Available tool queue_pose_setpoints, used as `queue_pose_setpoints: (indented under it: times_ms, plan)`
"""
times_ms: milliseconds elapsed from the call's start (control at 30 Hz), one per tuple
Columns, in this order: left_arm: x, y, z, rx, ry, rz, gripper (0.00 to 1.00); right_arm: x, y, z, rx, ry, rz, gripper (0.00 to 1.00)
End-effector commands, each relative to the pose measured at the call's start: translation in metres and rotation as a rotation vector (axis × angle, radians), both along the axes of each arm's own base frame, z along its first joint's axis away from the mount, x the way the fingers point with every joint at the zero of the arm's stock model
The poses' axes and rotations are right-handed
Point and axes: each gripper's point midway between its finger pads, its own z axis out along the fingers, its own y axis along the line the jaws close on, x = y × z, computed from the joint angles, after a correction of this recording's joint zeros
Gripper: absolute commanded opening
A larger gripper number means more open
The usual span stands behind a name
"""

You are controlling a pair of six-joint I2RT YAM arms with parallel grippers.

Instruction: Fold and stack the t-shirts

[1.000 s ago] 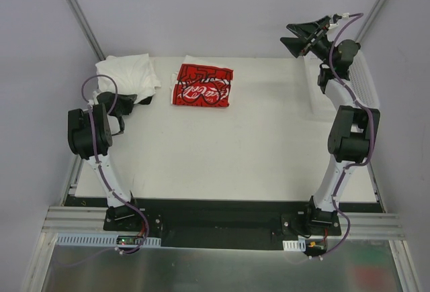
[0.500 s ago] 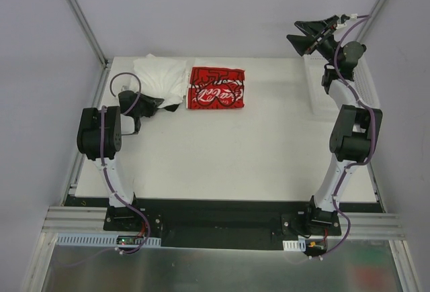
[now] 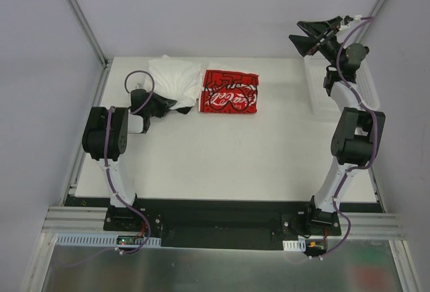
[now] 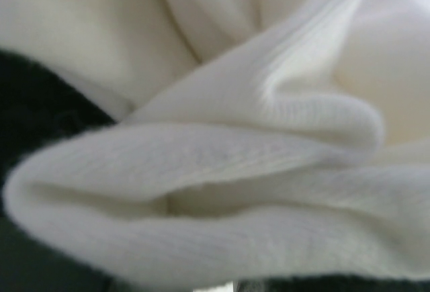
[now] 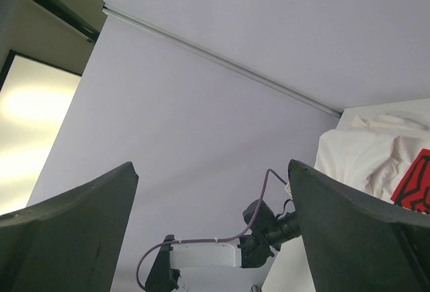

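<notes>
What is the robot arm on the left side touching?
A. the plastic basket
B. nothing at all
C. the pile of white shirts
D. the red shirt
C: the left gripper sits against the near edge of the white shirt pile, and its wrist camera is filled with white cloth seen close up.
</notes>
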Motion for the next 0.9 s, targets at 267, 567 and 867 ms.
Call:
queue_pose_setpoints:
  times_ms: [267, 567, 867]
  plan:
    - [-0.008, -0.12, 0.001, -0.04, -0.003, -0.311, 0.0, -0.033, 0.002, 0.024, -0.012, -0.119, -0.011, 0.97]
    - [-0.018, -0.151, -0.009, -0.052, 0.014, -0.372, 0.0, -0.047, -0.001, 0.026, -0.016, -0.128, -0.017, 0.97]
    - [-0.003, -0.15, 0.04, 0.016, -0.107, -0.43, 0.54, -0.051, 0.001, 0.014, -0.053, -0.111, 0.014, 0.98]
